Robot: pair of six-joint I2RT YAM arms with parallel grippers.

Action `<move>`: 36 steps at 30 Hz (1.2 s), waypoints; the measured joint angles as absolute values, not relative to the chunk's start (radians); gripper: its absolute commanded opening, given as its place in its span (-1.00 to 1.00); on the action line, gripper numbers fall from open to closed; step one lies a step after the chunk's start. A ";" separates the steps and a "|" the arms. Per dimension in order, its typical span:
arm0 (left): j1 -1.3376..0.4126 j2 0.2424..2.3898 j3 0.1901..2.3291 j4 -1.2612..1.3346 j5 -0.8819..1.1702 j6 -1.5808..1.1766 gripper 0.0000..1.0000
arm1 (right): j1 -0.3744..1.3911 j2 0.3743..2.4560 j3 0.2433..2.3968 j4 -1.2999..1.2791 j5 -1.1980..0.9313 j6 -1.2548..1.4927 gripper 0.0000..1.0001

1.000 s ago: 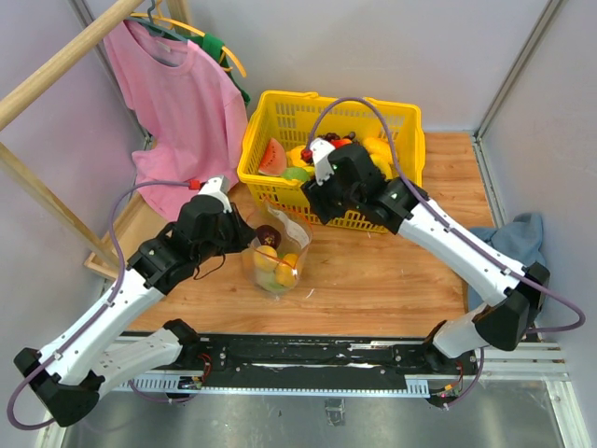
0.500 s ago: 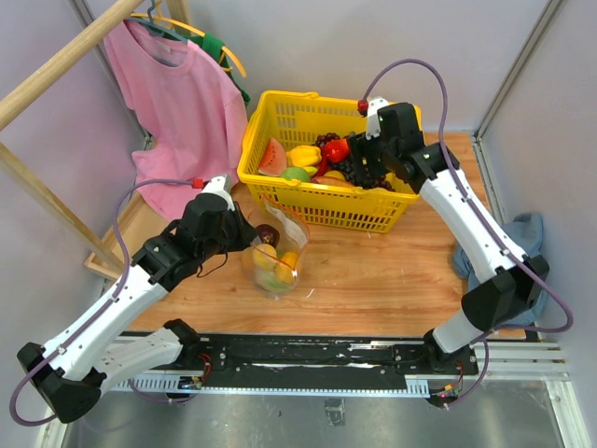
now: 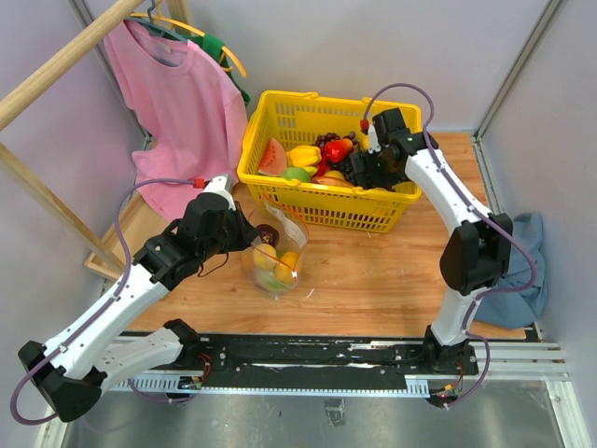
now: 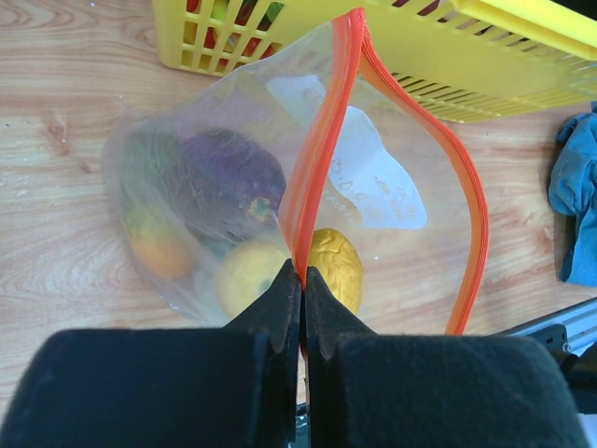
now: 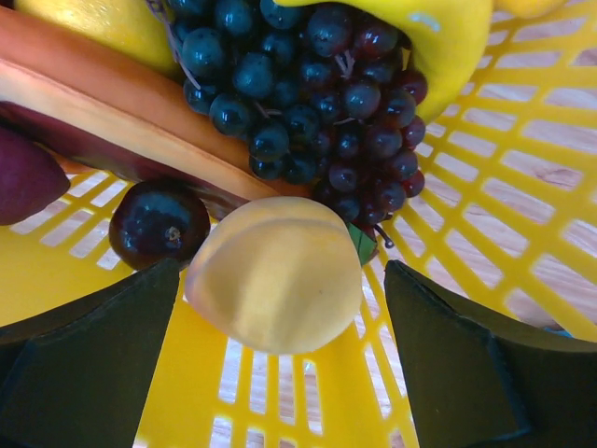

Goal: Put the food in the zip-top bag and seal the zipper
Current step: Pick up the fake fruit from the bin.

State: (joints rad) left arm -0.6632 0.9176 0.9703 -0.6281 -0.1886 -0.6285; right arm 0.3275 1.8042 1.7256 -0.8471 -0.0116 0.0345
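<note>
While open, end effector (image 5: pixel 282 299) astride peach (image 5: pixel 270 266)

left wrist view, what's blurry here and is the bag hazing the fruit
Left wrist: the near black fingers are soft and featureless, the zipper is crisp, and the bag wall fogs the fruit behind it. Right wrist: grapes sharp, with small glints.
</note>
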 measured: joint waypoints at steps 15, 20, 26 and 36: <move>-0.663 0.920 0.970 -0.622 -0.183 -0.628 -0.99 | 0.325 1.945 1.740 -0.913 -0.080 0.033 0.94; -0.663 0.920 0.970 -0.622 -0.182 -0.628 -0.99 | 0.325 1.946 1.740 -0.923 -0.082 0.030 0.49; -0.663 0.920 0.970 -0.622 -0.181 -0.628 -0.99 | 0.325 1.943 1.740 -0.926 -0.082 0.017 -0.10; -0.663 0.920 0.970 -0.622 -0.178 -0.629 -0.99 | 0.325 1.832 1.739 -0.910 -0.074 0.033 -0.41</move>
State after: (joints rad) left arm -0.6632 0.9203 0.9703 -0.6216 -0.1776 -0.6289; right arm 0.3252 1.8317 1.7393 -0.9096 -0.0738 0.0326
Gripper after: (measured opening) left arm 0.016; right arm 0.769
